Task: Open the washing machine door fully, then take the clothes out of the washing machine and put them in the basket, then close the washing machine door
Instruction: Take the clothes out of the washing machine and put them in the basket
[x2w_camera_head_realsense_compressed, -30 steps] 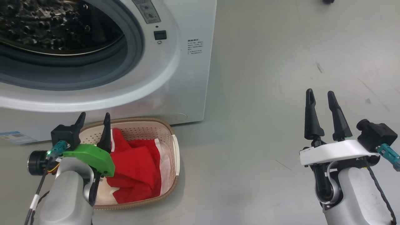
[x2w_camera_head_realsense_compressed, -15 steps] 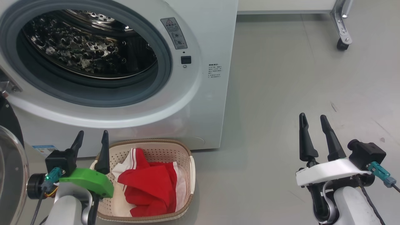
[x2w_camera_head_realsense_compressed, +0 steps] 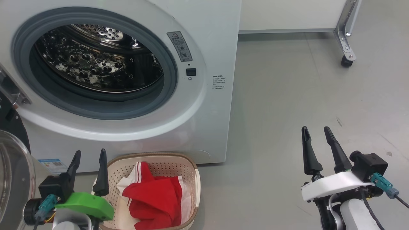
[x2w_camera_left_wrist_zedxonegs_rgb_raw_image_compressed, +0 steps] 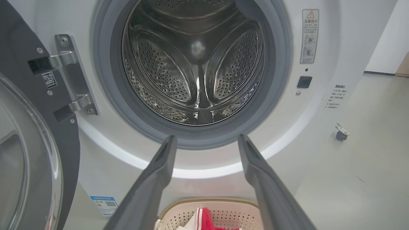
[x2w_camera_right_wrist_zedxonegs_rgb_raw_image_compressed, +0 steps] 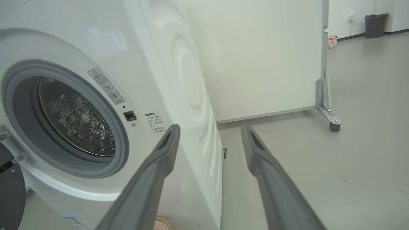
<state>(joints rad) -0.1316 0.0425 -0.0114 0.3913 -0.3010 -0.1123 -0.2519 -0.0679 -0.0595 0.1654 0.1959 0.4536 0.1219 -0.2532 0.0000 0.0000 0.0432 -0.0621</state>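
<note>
The white washing machine (x2w_camera_head_realsense_compressed: 211, 41) stands with its round opening uncovered and its steel drum (x2w_camera_left_wrist_zedxonegs_rgb_raw_image_compressed: 195, 64) holding nothing. Its door (x2w_camera_left_wrist_zedxonegs_rgb_raw_image_compressed: 28, 153) hangs swung out at the left on its hinge, black rim and glass bowl showing (x2w_camera_head_realsense_compressed: 12, 179). On the floor in front sits the cream basket (x2w_camera_head_realsense_compressed: 191, 166) with the red clothes (x2w_camera_head_realsense_compressed: 153, 198) in it. My left gripper (x2w_camera_head_realsense_compressed: 89, 155) is open just left of the basket, its fingers apart below the opening (x2w_camera_left_wrist_zedxonegs_rgb_raw_image_compressed: 206, 140). Far to the right, over bare floor, my right gripper (x2w_camera_head_realsense_compressed: 316, 132) is open and holds nothing (x2w_camera_right_wrist_zedxonegs_rgb_raw_image_compressed: 209, 129).
A white partition on a metal leg with a caster wheel (x2w_camera_head_realsense_compressed: 345, 61) stands behind the machine at the right. Grey floor stretches to the right of the machine. A dark bin (x2w_camera_right_wrist_zedxonegs_rgb_raw_image_compressed: 374, 21) stands far off by the wall.
The head camera has tilted up, so the drum opening and the door at the left have come into view. Both grippers stay open and sit lower in the picture.
</note>
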